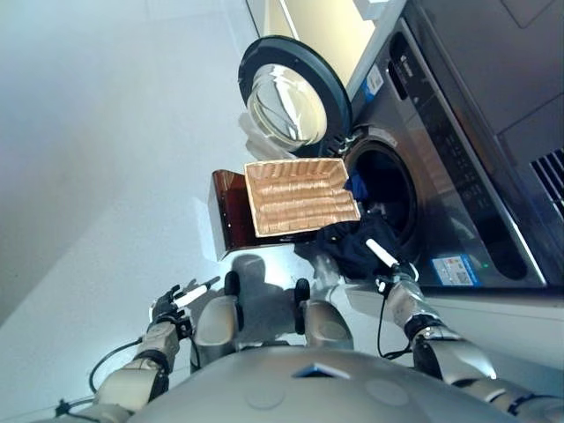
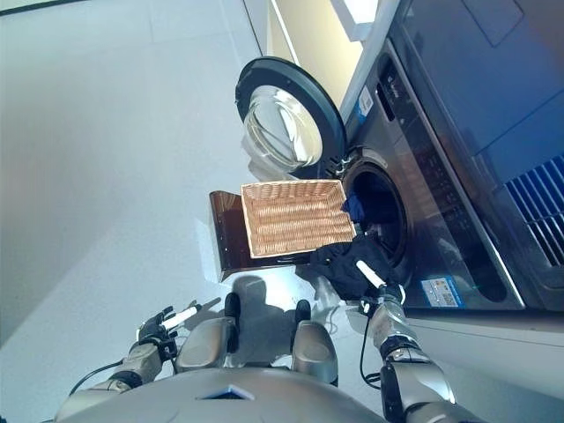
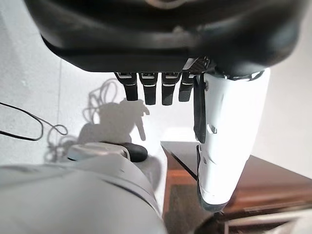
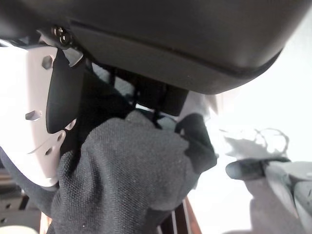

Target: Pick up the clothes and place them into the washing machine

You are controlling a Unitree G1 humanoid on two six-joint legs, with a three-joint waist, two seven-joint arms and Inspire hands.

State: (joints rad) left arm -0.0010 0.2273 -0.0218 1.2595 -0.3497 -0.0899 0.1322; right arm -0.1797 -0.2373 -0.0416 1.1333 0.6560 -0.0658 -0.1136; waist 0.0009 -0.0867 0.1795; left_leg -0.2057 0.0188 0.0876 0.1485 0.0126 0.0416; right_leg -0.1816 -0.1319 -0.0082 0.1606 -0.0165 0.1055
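A dark garment [image 1: 345, 247] hangs bunched just below the mouth of the washing machine's drum [image 1: 385, 189], between the drum and the wicker basket [image 1: 300, 196]. My right hand [image 1: 389, 263] is shut on this garment; in the right wrist view the black cloth [image 4: 126, 180] fills the space between the fingers and the white-covered thumb [image 4: 29, 117]. A bit of blue cloth [image 1: 355, 187] shows at the drum's rim. My left hand [image 1: 176, 300] hangs idle low on the left, its fingers [image 3: 146, 90] relaxed and holding nothing.
The round glass door [image 1: 291, 95] stands swung wide open to the left of the drum. The wicker basket rests on a dark brown stand [image 1: 231, 211] right before the machine. Pale floor [image 1: 106, 159] stretches to the left.
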